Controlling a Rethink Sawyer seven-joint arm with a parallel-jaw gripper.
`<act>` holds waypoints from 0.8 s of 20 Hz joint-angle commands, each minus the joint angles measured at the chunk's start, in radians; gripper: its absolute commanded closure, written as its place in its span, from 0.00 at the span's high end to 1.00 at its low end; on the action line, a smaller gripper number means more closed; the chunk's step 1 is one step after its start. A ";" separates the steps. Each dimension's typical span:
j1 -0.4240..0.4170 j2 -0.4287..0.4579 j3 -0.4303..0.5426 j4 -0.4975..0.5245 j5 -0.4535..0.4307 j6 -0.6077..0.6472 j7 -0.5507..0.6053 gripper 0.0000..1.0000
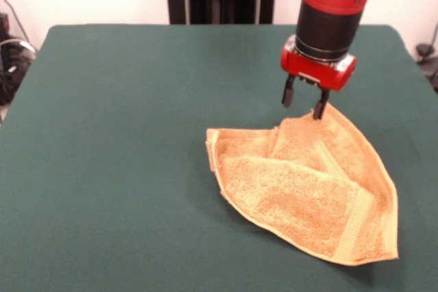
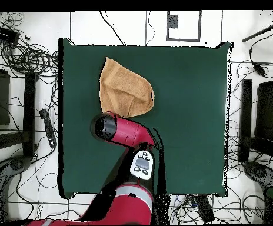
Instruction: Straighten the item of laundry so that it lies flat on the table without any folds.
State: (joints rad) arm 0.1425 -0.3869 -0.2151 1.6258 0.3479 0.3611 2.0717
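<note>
I am holding my red-bodied pincer with its two black fingers (image 1: 305,102) parted and empty just over the far corner of the small orange-tan terry cloth towel (image 1: 308,186). One fingertip is hanging at, perhaps touching, that raised corner; the front view is not settling it. From the pincer the towel is running away from my base toward the camera-side edge of the dark green felt-covered table (image 1: 109,169), its long axis slanting from the pincer to the far pointed corner. It is lying folded over itself, not yet flat.
</note>
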 commanded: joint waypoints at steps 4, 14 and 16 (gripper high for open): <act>-0.002 0.015 0.052 -0.012 -0.032 0.123 0.103 1.00; 0.003 -0.005 0.048 -0.003 -0.032 0.134 0.110 1.00; 0.003 -0.005 0.045 -0.007 -0.034 0.137 0.108 1.00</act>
State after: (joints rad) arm 0.1425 -0.4087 -0.2159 1.6255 0.3479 0.3990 2.0717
